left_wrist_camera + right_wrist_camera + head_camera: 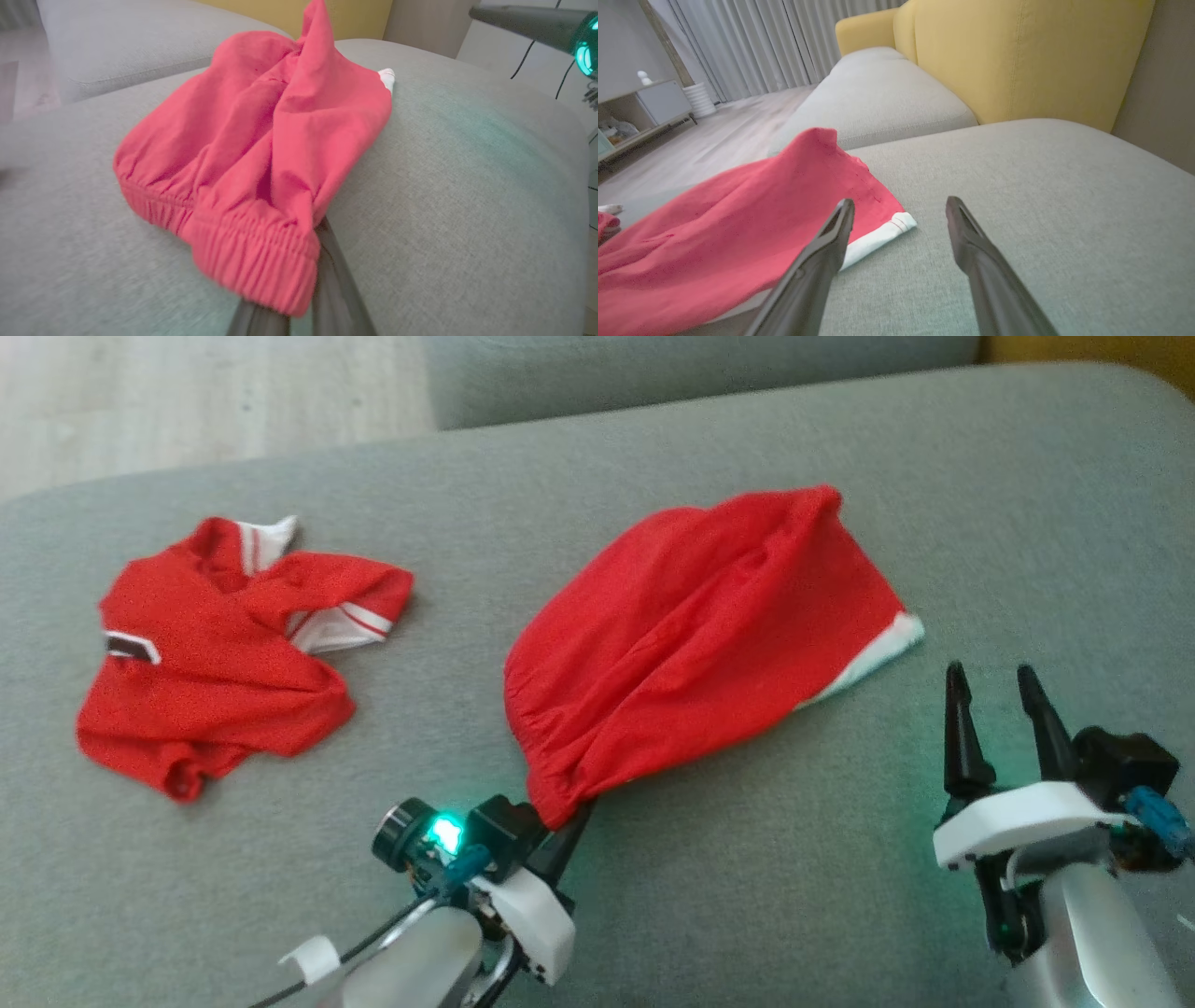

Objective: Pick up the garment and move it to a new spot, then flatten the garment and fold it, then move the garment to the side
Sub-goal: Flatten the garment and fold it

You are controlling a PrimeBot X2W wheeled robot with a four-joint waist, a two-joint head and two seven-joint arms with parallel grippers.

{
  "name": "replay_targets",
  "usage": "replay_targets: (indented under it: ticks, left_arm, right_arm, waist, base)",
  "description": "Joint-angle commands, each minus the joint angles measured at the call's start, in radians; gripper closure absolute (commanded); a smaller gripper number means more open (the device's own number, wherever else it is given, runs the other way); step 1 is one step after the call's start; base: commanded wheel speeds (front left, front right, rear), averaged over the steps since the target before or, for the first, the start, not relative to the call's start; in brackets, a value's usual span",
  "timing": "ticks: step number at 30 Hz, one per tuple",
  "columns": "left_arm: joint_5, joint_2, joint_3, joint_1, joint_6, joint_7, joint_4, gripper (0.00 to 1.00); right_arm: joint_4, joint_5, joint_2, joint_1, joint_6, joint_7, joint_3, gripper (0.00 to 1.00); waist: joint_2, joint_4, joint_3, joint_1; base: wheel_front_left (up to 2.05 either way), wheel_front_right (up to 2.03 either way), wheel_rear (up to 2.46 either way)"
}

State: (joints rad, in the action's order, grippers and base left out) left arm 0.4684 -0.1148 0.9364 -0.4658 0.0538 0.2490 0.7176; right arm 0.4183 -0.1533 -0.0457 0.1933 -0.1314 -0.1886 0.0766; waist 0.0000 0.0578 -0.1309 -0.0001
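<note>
A pair of red shorts (691, 635) with a white hem lies bunched on the grey cushion (747, 859). My left gripper (565, 817) is shut on the elastic waistband at its near corner; the waistband (252, 261) drapes over the dark fingers (336, 289) in the left wrist view. My right gripper (990, 686) stands open to the right of the shorts, just off the white hem (873, 658), with nothing between its fingers. From the right wrist, the shorts (738, 233) lie left of the open gripper (900, 207).
A second red garment, a shirt with white trim (224, 644), lies crumpled at the left of the cushion. Another grey cushion (691, 373) and pale floor (187, 401) lie beyond. A yellow sofa back (1017, 60) rises at the far side.
</note>
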Motion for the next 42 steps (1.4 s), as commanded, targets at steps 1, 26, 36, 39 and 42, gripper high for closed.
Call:
replay_targets:
  ticks: [1,26,36,39,42]
  left_arm:
    - [0.004,-0.028,-0.036,-0.019,-0.002,0.01,-0.044,1.0]
    - [-0.008,-0.097,0.002,0.003,-0.051,-0.07,-0.29,1.0]
    - [-0.006,-0.098,0.008,-0.007,-0.053,-0.068,-0.29,1.0]
    - [-0.002,-0.104,0.008,-0.006,-0.052,-0.069,-0.282,1.0]
    - [0.002,-0.113,0.008,-0.002,-0.054,-0.073,-0.274,1.0]
  right_arm:
    - [-0.005,0.015,-0.005,0.019,0.001,0.015,-0.009,0.0]
    - [0.486,-0.033,-0.004,0.315,0.001,0.086,0.091,0.0]
    - [0.612,0.033,-0.004,0.38,0.001,0.047,0.118,1.0]
    - [0.64,0.027,-0.004,0.391,0.001,0.034,0.106,1.0]
    - [0.652,0.018,-0.004,0.394,0.001,0.014,0.094,1.0]
  waist:
    - [0.0,-0.025,0.024,0.0001]
    - [0.0,-0.111,-0.034,0.0001]
    - [0.0,-0.122,-0.046,0.0001]
    - [0.0,-0.117,-0.035,0.0001]
    - [0.0,-0.106,-0.016,0.0001]
  base:
    - [0.0,0.0,0.0]
    - [0.0,0.0,0.0]
    - [0.0,0.0,0.0]
    - [0.0,0.0,0.0]
    - [0.0,0.0,0.0]
